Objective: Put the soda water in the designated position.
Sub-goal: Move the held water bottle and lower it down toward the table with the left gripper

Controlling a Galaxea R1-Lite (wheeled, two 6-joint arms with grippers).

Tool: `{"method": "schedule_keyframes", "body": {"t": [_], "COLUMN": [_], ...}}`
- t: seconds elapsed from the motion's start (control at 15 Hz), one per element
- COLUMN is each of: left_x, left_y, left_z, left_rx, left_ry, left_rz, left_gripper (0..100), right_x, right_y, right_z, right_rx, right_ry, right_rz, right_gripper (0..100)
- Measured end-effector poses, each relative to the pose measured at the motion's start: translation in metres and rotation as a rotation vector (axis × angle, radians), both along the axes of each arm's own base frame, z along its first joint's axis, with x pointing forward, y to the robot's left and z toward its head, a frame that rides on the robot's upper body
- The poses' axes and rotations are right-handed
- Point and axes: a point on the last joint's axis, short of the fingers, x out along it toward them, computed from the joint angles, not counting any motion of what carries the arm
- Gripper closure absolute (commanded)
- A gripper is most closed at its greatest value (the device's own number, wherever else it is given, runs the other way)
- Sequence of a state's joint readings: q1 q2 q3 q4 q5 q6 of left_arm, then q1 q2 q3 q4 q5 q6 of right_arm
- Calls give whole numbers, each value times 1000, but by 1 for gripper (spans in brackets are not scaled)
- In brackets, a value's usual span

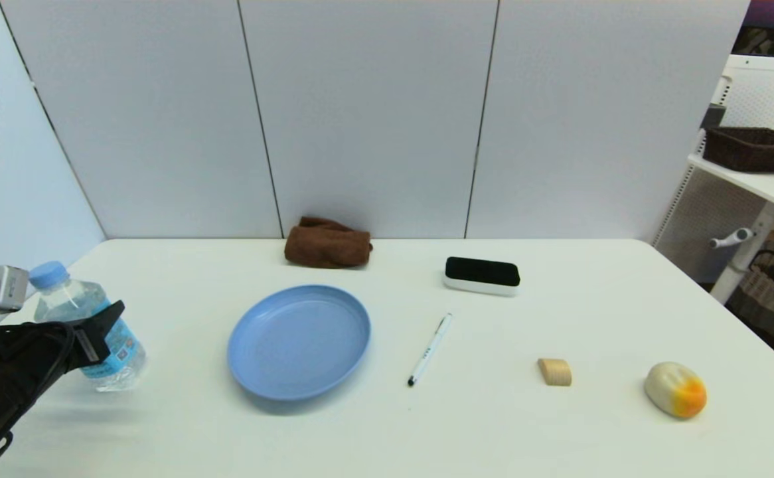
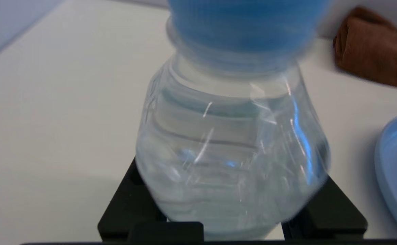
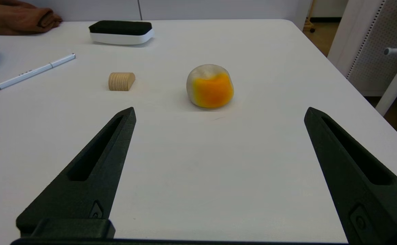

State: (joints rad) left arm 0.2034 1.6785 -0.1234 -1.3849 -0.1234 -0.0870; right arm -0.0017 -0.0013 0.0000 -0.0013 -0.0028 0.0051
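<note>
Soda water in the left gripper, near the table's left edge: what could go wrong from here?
1. The soda water is tilted in the left gripper; released at that angle, it could tip over.
2. It hangs close to the table edge, so a toppled bottle might roll off.
3. The blue plate lies just beside it; a sideways carry might clip its rim.
The right gripper is open and idle.
</note>
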Motion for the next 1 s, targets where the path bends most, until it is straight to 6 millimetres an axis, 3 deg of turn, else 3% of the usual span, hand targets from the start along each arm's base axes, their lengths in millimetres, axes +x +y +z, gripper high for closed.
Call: {"method": "schedule_keyframes", "body": {"t": [0.53, 1.0], "left_x": [59, 124], "left_y": [-4, -33], "left_z": [54, 60], "left_rx": [66, -3], "left_ry": [-210, -188], "left_rz": [-83, -645], "left_gripper": [100, 100], "right_x": [0, 0], "right_y": [0, 0], "right_z": [0, 0], "right_rx": [0, 0], "right_ry": [0, 0], "right_rz": [0, 0], "right_gripper": [0, 0]}}
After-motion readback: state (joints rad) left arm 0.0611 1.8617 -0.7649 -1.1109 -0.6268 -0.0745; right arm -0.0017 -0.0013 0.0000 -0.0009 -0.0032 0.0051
